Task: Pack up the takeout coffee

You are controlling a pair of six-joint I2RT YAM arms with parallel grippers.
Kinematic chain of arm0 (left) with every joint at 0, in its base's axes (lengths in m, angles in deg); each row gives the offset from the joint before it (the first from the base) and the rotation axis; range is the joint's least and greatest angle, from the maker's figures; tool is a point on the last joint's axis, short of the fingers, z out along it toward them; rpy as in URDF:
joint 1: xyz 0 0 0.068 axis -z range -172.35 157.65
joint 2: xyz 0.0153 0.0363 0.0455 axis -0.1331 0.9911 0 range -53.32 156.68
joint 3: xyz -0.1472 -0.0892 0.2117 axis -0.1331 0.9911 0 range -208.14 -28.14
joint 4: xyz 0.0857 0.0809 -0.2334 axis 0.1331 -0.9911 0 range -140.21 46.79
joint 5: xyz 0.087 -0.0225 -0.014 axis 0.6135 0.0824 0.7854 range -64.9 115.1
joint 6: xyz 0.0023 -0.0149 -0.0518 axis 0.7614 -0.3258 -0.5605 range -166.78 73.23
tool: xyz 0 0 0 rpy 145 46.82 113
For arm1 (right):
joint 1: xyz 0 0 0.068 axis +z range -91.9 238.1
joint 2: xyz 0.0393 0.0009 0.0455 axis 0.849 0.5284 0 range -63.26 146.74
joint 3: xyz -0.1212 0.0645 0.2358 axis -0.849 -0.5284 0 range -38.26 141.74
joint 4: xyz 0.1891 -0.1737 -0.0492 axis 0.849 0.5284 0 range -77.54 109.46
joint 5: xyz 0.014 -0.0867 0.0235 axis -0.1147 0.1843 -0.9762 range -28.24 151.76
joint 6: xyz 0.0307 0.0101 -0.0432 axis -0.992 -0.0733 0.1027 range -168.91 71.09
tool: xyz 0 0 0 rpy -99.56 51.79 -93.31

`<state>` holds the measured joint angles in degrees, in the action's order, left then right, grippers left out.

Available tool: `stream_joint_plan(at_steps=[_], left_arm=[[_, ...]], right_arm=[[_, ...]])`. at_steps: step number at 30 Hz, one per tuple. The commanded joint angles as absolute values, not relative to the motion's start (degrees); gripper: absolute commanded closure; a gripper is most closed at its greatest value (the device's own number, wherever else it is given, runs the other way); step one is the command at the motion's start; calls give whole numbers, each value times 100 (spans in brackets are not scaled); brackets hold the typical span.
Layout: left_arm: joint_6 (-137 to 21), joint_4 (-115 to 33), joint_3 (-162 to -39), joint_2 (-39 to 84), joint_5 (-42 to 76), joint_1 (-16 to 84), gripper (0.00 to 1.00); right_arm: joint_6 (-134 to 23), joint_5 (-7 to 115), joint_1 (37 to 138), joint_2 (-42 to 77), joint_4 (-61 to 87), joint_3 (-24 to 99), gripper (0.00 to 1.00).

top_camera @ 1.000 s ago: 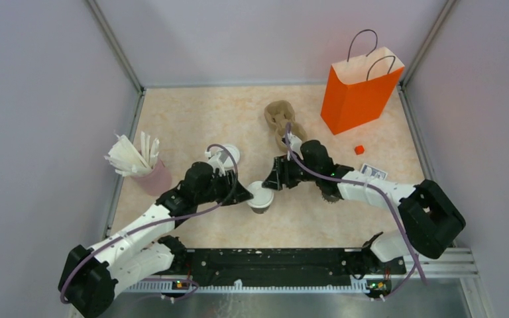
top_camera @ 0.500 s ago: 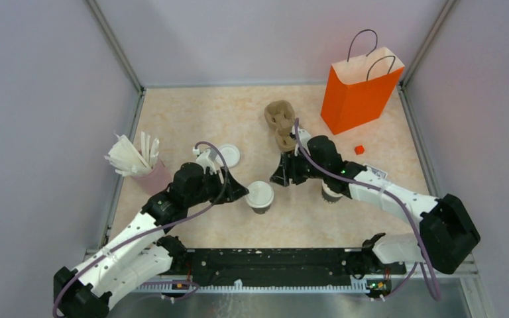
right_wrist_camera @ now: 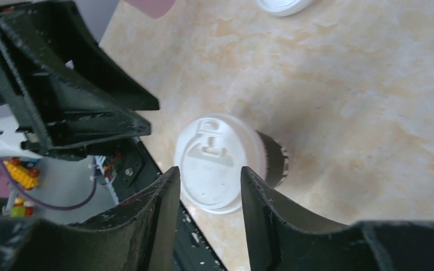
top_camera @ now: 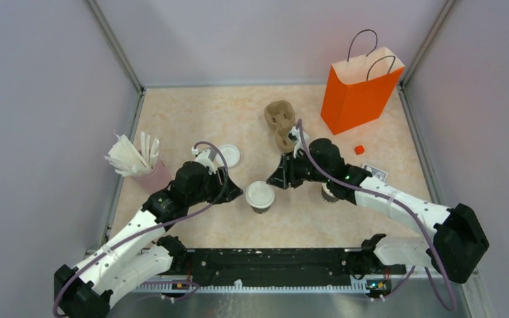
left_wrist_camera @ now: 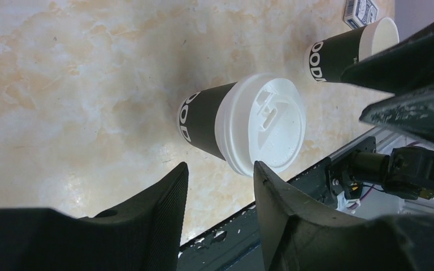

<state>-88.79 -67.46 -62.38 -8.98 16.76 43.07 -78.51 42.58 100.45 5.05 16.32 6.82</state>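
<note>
L, R jaws part-open, empty; takeout coffee (top_camera: 260,196) between; 2nd cup (left_wrist_camera: 333,56) half-hidden.

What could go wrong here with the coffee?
1. The left end effector and right end effector both sit close beside the lidded cup. A sideways nudge could tip it.
2. The open cup stands right under the right arm, which might knock it over.

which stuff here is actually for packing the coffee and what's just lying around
For the job: lidded cup, orange bag, probably pulp tray.
Lying about, it seems: open cup, loose lid, pink cup of white sticks, orange cube, small card box.
</note>
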Motion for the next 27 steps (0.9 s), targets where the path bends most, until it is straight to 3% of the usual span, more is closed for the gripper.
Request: stream_joint_plan(at_steps=[1,11,27], left_arm=[[-8724,-6301,-6275,-838,1512,4189,49],[-8640,-5611,-6009,-532,669,3502,56],[-8442,-4767,-5619,-128,-435,3252,56]], right_arm=[[-8083,4224,10521,663,1041,964,59],[-7988,4098,10803,1462,403,949,65],[-7996,3879,10803,1593,-166,173,67]])
